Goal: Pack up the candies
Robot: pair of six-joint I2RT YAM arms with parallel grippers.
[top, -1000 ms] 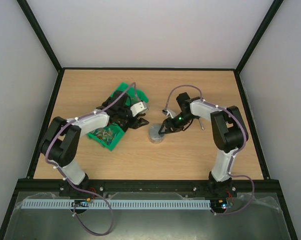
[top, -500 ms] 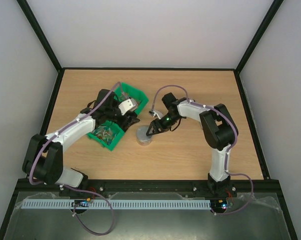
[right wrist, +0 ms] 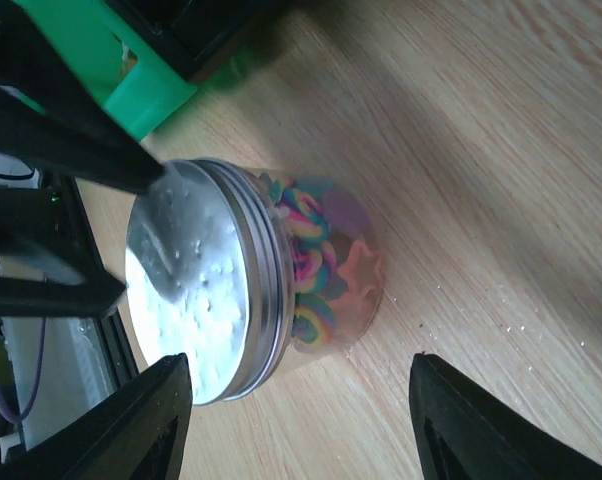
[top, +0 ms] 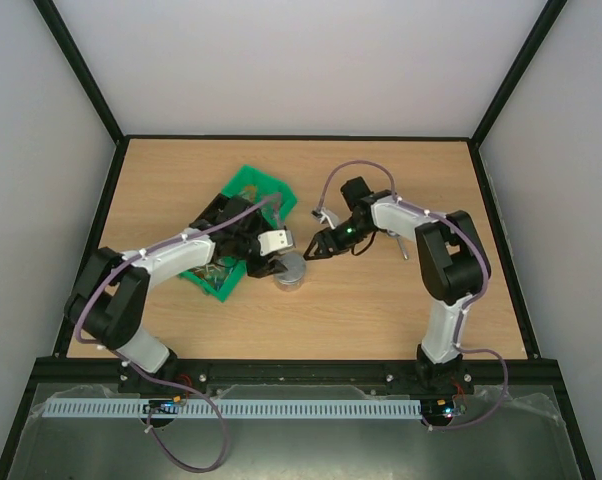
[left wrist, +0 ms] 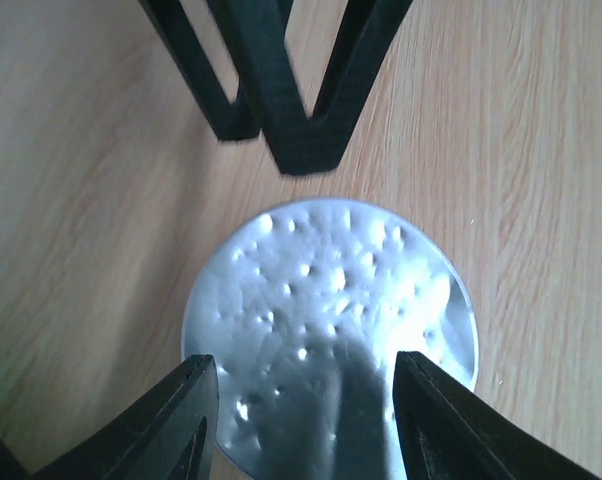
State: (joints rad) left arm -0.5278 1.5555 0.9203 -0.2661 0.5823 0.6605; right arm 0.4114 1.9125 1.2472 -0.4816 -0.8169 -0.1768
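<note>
A clear jar (top: 292, 273) with a round silver lid (left wrist: 331, 320) stands on the wooden table in the middle. Colourful swirled candies (right wrist: 316, 265) show through its wall in the right wrist view. My left gripper (top: 278, 266) is open right over the lid, and its fingers (left wrist: 196, 415) straddle the lid's near edge without closing on it. My right gripper (top: 314, 247) is open, just right of the jar and apart from it. In the right wrist view the jar (right wrist: 271, 280) lies beyond that gripper (right wrist: 299, 360).
A green bin (top: 249, 190) lies left of the jar, under my left arm, with a few candies at its near end (top: 217, 274). A small metal item (top: 403, 250) lies by the right arm. The bin's corner (right wrist: 121, 85) shows close to the jar.
My left gripper swung from the green bin to just above the jar lid. My right gripper backed off the jar to the right. The jar shifted a little left.
</note>
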